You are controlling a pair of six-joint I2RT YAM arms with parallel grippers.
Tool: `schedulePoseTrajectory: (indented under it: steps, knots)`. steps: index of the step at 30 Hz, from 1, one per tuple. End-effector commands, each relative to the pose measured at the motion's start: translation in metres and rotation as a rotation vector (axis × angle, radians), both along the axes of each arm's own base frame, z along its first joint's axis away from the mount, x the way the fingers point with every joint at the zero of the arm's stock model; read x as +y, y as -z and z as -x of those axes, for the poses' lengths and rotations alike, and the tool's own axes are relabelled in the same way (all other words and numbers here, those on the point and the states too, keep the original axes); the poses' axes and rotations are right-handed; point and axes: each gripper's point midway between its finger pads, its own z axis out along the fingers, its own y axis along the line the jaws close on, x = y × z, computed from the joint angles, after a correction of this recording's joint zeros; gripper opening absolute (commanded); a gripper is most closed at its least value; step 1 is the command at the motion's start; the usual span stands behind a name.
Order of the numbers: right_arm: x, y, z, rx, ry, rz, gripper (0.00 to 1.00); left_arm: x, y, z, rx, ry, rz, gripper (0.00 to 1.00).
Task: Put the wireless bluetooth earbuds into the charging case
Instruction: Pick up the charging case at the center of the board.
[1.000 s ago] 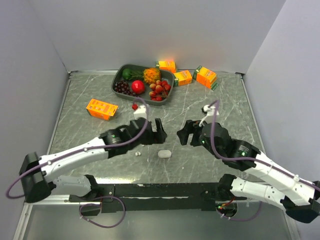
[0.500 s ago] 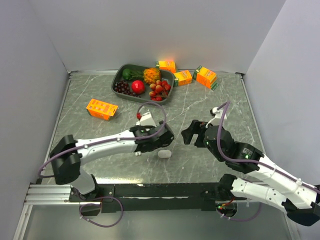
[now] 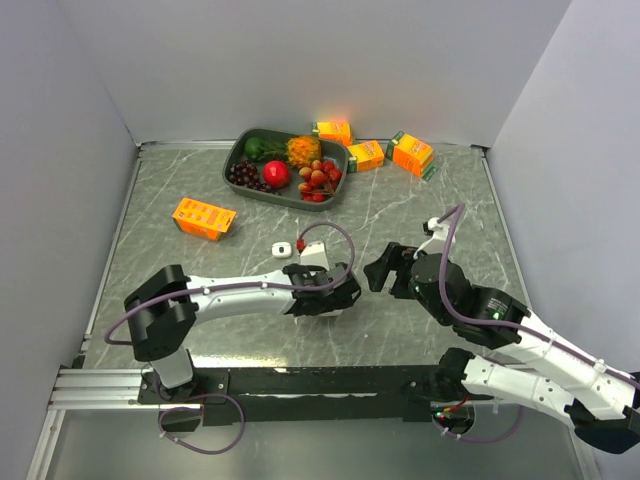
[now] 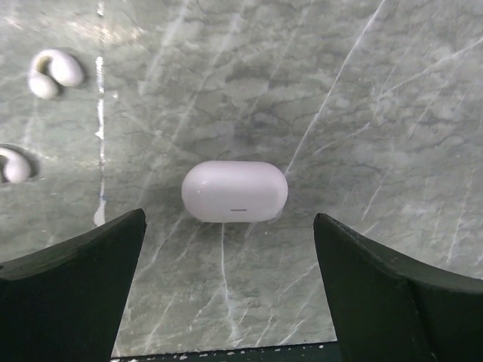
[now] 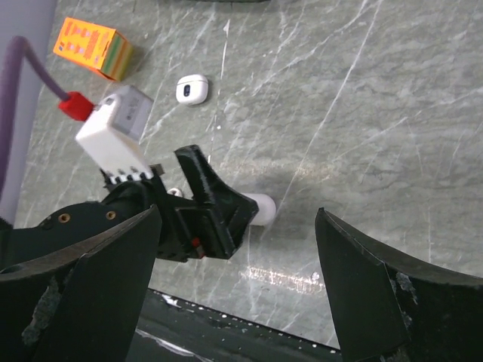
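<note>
From above, the left claw (image 3: 335,297) hangs low over the middle of the marble table (image 3: 170,270) with its jaws released wide. The right claw (image 3: 385,270) hovers just beside it, also released and holding nothing. A second small white case (image 3: 280,249) with a dark patch lies behind the left arm. Farther back sit a fruit tray (image 3: 228,165) and four orange juice cartons (image 3: 204,217), their print too small to read. The left wrist view shows a closed white case (image 4: 234,191) lying flat between the spread fingers and touching neither. It carries only a thin dash on its front, with no readable brand. Two earbuds (image 4: 54,73) lie loose on the table to its left, outside any case. In the right wrist view the closed case peeks out from behind the left claw, and the nearest carton's label stays illegible.
</note>
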Motion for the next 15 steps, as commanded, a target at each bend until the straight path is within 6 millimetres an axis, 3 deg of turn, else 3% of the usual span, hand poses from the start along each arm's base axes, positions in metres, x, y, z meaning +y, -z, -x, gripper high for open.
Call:
schedulePoseTrajectory:
  steps: [1,15]
  knots:
    - [0.001,0.009,0.008,0.04,-0.013,-0.039,0.9,-0.014,0.02,0.003,0.032,0.061,-0.004,0.98]
    - [-0.003,0.011,0.006,0.01,-0.025,0.01,0.9,-0.016,0.053,0.01,0.084,0.128,-0.073,0.97]
